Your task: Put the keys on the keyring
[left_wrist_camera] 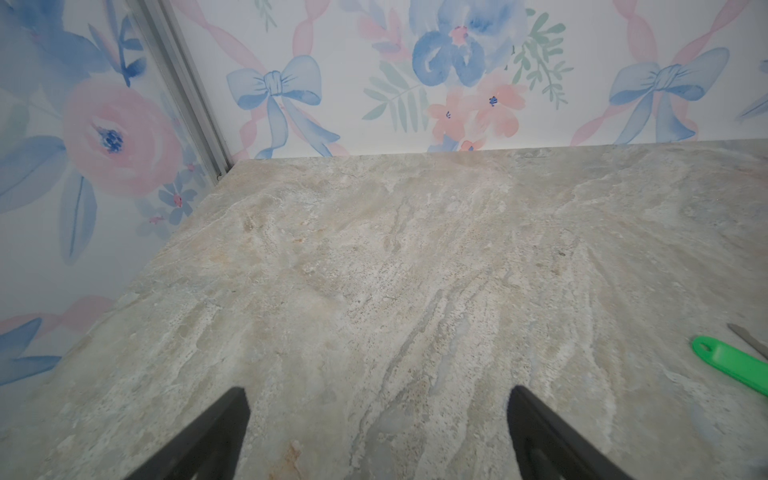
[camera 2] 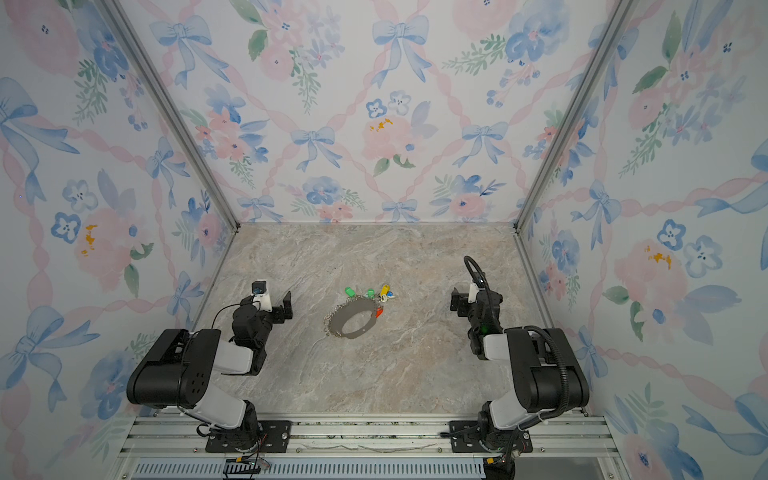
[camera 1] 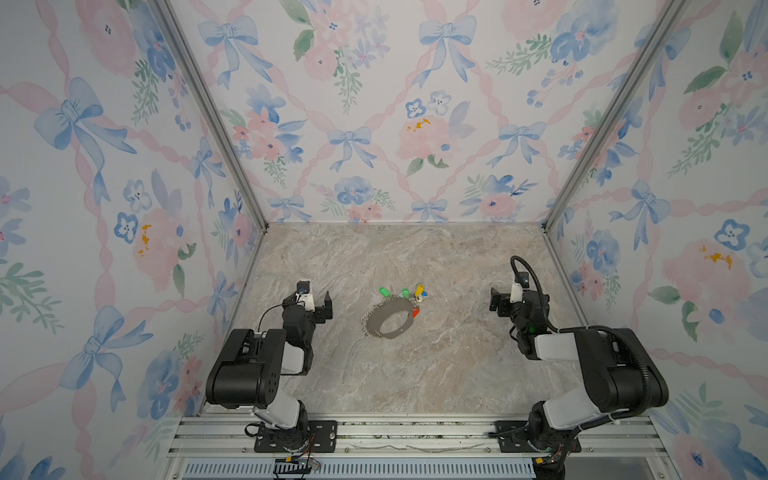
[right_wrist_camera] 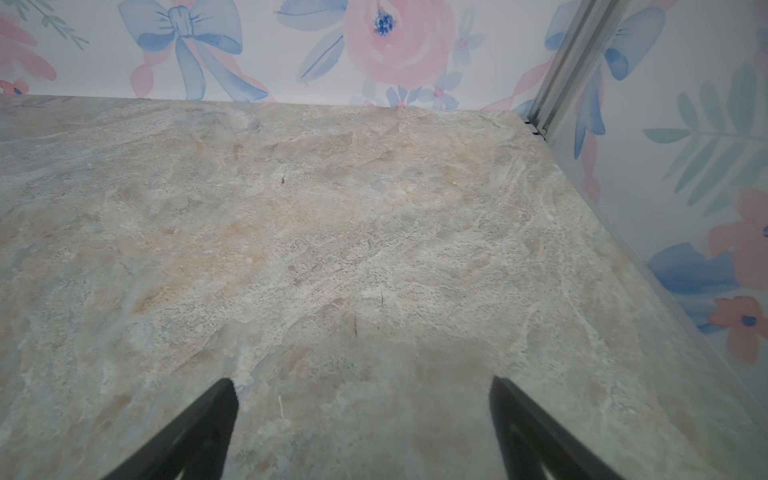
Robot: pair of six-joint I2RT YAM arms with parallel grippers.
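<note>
- Left gripper (left_wrist_camera: pixel 377 390) and right gripper (right_wrist_camera: pixel 361 380) are both spread wide and empty, sitting well off to each side, probably to keep clear.
- Keyring (camera 1: pixel 388 309) lies flat mid-table (camera 1: pixel 415 374), with the keys (camera 1: pixel 405 293) bunched at its far rim, seemingly hooked on.

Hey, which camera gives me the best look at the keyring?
The top views: both show the whole keyring, with its grey oval plate, central hole and wire rings. The left wrist view catches little beyond a green key at the frame edge. The right wrist view shows none of it.
</note>
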